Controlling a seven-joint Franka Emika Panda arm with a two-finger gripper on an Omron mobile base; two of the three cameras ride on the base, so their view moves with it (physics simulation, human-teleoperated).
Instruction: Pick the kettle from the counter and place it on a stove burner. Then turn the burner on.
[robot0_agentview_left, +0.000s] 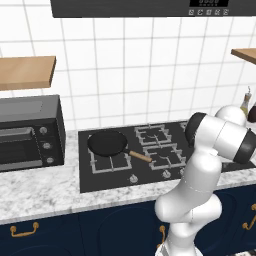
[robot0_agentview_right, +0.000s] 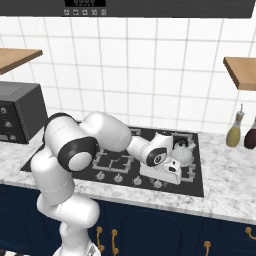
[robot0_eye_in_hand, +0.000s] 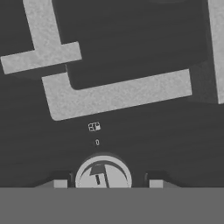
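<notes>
White wall tiles back a marble counter (robot0_agentview_right: 220, 187) carrying a black cooktop (robot0_agentview_right: 197, 189). On the cooktop's right side, the kettle (robot0_agentview_right: 183, 154) sits on a burner grate (robot0_agentview_right: 189, 172). Just beside it, the gripper (robot0_agentview_right: 173, 172) points down at a round control knob (robot0_eye_in_hand: 103, 174), fingers (robot0_eye_in_hand: 60, 183) flanking the knob; contact cannot be determined. A frying pan (robot0_agentview_left: 107, 142) occupies a left burner.

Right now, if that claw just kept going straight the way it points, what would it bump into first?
Most likely a round silver stove knob: it sits between the fingertips of the gripper, on the black glass cooktop. The kettle stands on a burner behind the hand. Depth is hard to judge.
</notes>
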